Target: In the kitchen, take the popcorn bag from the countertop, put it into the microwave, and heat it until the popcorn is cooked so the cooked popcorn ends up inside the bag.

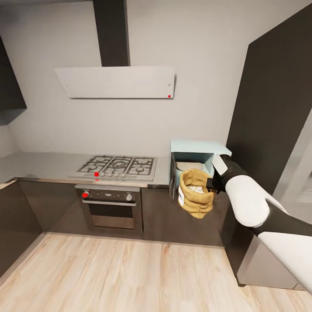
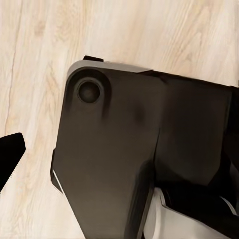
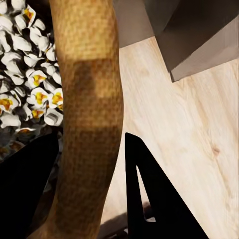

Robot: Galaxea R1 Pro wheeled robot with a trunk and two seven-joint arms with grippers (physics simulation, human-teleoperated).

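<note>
popcorn bag (image 1: 197, 193): held in mid-air just in front of the microwave (image 1: 199, 162), level with its open cavity and above the wooden floor (image 1: 130, 273); it hangs upright with the mouth up, so the contents stay in.
right gripper (image 1: 211, 183): closed on the rolled rim of the popcorn bag from the bag's right side; in the right wrist view one dark finger (image 3: 154, 199) sits outside the tan wall (image 3: 89, 119) and the other inside, which pinches the rim and leaves the mouth open.
popcorn (image 3: 27, 74): white, puffed pieces with yellow centres heaped inside the bag; they look popped, though this is a judgement from a close, partial view.
microwave: stands on the countertop (image 1: 39, 167) right of the gas hob (image 1: 117, 167), door swung open to the left, a pale tray visible inside; the open door gives the arm a straight path.
left gripper: cannot tell whether it is open or closed; the left wrist view shows a dark robot housing (image 2: 114, 149) and one black tip at the frame edge over the floor.
stage, as judged: bag at the microwave mouth, not resting on any surface.
risk: a rim-only grip lets the sack swing and tip.
</note>
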